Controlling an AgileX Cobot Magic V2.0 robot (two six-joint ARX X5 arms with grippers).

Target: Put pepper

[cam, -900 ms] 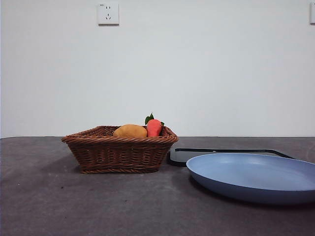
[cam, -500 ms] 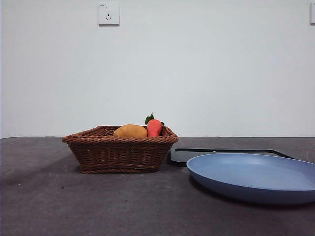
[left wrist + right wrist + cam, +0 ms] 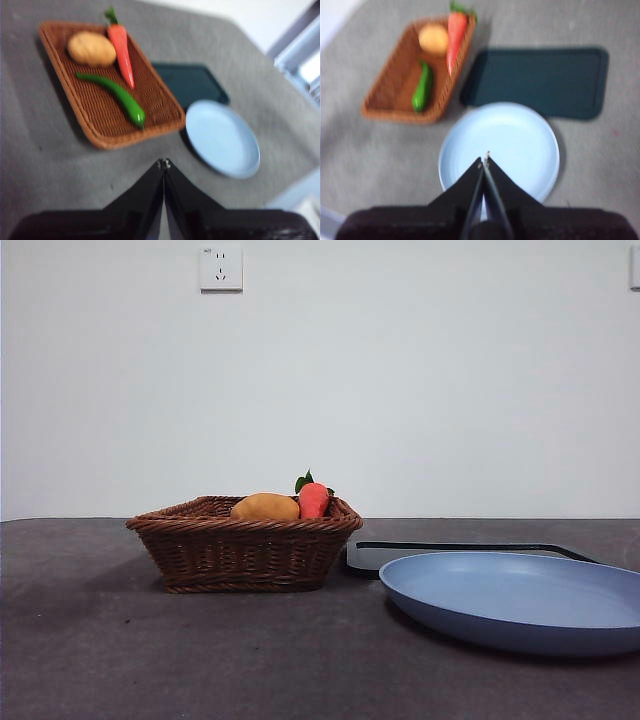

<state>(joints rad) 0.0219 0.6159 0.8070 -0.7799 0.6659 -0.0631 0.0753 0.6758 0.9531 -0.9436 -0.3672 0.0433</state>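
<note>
The long, slender, glossy dark-green pepper (image 3: 114, 97) is seen lying flat on the floor of the brown woven wicker basket (image 3: 65, 105), in the upper left of both wrist views, beside the red-orange carrot with green leaves (image 3: 121, 47) and the yellow-orange oval lump (image 3: 91, 48); in the front view it is hidden below the basket rim. It is judged to be light and fairly stiff, with a smooth skin that may slip under hard pads, so a hold across its thicker middle, square to its length, is favoured over either tapered end. Its long axis is gently curved and, in the left wrist view, runs from the thin end at upper left to the blunter end at lower right, near the basket's rim. The left gripper (image 3: 163, 163) and the right gripper (image 3: 484, 157) are both pressed together and empty, high over the grey desk (image 3: 200, 660); the right one hangs short of the round pale-blue plate (image 3: 520, 145), which lies beside a dark rectangular tray (image 3: 545, 80).
</note>
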